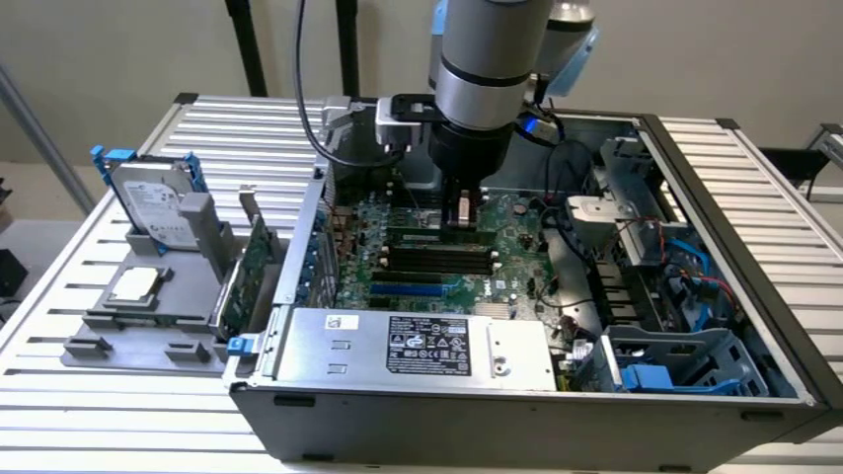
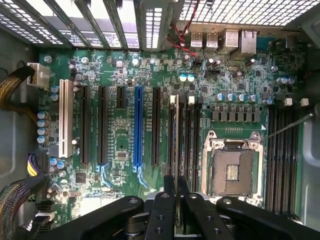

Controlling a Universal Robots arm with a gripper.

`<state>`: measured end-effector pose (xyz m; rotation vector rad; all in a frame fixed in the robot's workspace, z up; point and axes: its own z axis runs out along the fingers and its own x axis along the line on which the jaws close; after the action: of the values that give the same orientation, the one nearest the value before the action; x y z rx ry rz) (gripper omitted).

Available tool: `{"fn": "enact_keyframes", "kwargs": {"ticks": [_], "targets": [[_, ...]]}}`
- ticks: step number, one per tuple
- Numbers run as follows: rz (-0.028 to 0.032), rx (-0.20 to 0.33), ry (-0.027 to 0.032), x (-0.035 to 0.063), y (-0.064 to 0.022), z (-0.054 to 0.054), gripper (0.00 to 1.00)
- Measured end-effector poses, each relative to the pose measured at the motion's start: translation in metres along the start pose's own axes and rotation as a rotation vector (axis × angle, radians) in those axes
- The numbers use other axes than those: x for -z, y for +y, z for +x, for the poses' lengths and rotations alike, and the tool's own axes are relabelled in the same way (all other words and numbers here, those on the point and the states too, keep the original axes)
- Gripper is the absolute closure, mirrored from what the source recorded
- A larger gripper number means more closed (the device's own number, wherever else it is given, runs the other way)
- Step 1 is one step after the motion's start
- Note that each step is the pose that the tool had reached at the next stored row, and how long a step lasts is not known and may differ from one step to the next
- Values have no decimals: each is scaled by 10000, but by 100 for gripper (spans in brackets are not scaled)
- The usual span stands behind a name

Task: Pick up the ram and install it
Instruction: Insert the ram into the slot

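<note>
Pickup done: jaws pinch the ram edge-on, nearly shut on it. Ram hangs upright over the mobo inside the case, lined up w/ a black slot beside the CPU socket. Can't tell if it touches; seating not confirmed, install pending.

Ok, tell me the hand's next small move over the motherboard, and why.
Probably a short straight push down. The hand is shut on the ram, which stands on edge in line with a black memory slot beside the empty processor socket on the motherboard. Whether it is fully seated cannot be told, so go gently.
</note>
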<state>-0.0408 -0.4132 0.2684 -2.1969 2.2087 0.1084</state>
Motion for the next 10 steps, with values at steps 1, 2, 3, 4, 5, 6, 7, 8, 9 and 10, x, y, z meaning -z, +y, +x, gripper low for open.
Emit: {"fn": "enact_keyframes", "kwargs": {"ticks": [1,2,3,4,5,6,7,8,9,10], "targets": [[32,3,4,-16,-1,1,87],[54,5,4,-34,-1,2,87],[68,7,4,-53,-2,4,87],[77,7,4,-71,-3,5,87],[83,7,3,-89,-3,6,87],[88,7,3,-107,-3,7,87],[89,7,5,-125,-4,8,87],[89,7,7,-144,-4,8,87],[89,7,8,-162,-5,7,87],[89,6,10,-180,-5,4,87]]}}
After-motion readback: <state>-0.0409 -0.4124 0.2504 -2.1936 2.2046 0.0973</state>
